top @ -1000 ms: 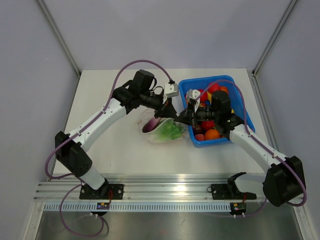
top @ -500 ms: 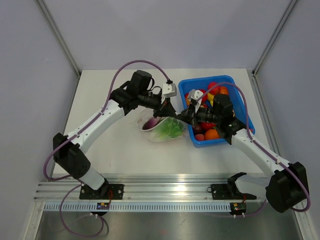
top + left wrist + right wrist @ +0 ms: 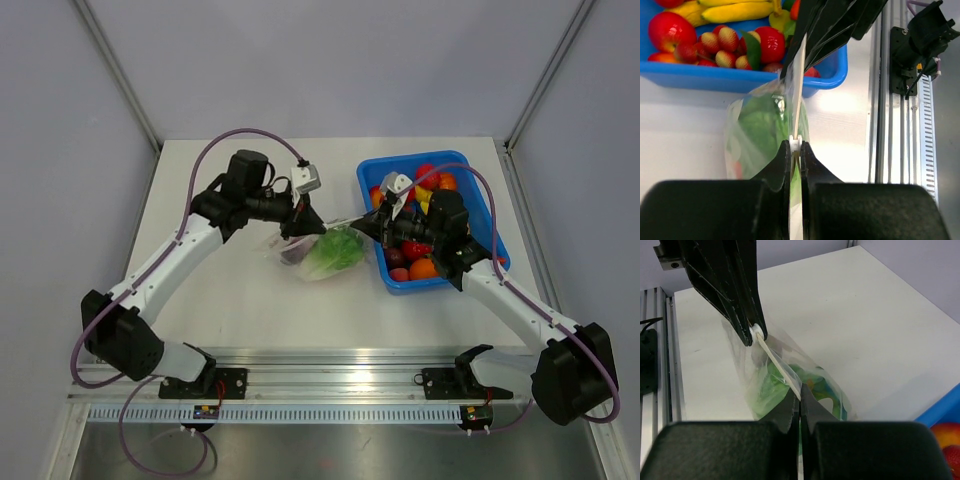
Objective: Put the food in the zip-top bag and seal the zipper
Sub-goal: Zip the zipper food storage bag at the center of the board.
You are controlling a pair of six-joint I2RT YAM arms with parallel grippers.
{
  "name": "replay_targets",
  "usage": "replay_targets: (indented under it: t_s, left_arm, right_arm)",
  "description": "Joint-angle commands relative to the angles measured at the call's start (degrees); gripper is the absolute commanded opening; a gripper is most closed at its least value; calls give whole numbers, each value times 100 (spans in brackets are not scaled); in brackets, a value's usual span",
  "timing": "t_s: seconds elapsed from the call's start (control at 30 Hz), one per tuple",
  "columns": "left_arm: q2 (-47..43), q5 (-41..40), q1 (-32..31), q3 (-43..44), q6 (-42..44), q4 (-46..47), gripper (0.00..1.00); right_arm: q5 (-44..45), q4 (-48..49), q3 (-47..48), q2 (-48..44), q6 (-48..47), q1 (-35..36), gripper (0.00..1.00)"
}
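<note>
The blue tray [image 3: 705, 82] is the largest container and holds loose toy pieces: strawberries, bananas, a red apple and an orange. Judged as hollow plastic, these are light, rigid and smooth, apt to roll, and best pinched across the middle. The zip-top bag [image 3: 320, 255] lies on the table just beside the tray, on the side toward the left arm, with its mouth edge lifted and running away from the tray. It is thin, limp film that is likely slippery. It will sag wherever unsupported, so the only sound hold is the stiffer closure strip. Inside it the lettuce [image 3: 335, 252] fills the end nearest the tray and the eggplant [image 3: 292, 255] the end farthest from it; a red and an orange piece show faintly through the film. The zipper [image 3: 799, 95] is stretched taut between the two arms. The right gripper [image 3: 800, 397] is clenched on the strip's end nearest the tray, and the left gripper [image 3: 795, 145] is clenched partway along it, sliding toward its far end. Whether the strip is fully pressed shut between them cannot be told.
</note>
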Motion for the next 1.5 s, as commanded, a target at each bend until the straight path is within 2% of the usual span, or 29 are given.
replay_targets:
  t_s: [0.0, 0.1, 0.23, 0.57, 1.07, 1.47]
  left_arm:
    - [-556, -399, 417, -352, -475, -30, 0]
    - [-724, -733, 620, -512, -538, -98, 0]
    - [-961, -787, 901, -696, -634, -204, 0]
    - [-1699, -1069, 1639, -1574, -1021, 375, 0]
    - [-1964, -1411, 2756, -2103, -1601, 815, 0]
    - [-1999, -1438, 2888, -2182, -1619, 867, 0]
  right_arm:
    - [450, 745, 35, -117, 69, -106, 0]
    - [502, 762, 8, -117, 104, -106, 0]
    - [669, 789, -10, -117, 175, -124, 0]
    - [959, 859, -80, -73, 263, -177, 0]
    - [1276, 1149, -124, 129, 456, -194, 0]
    - [1224, 1378, -45, 419, 588, -203, 0]
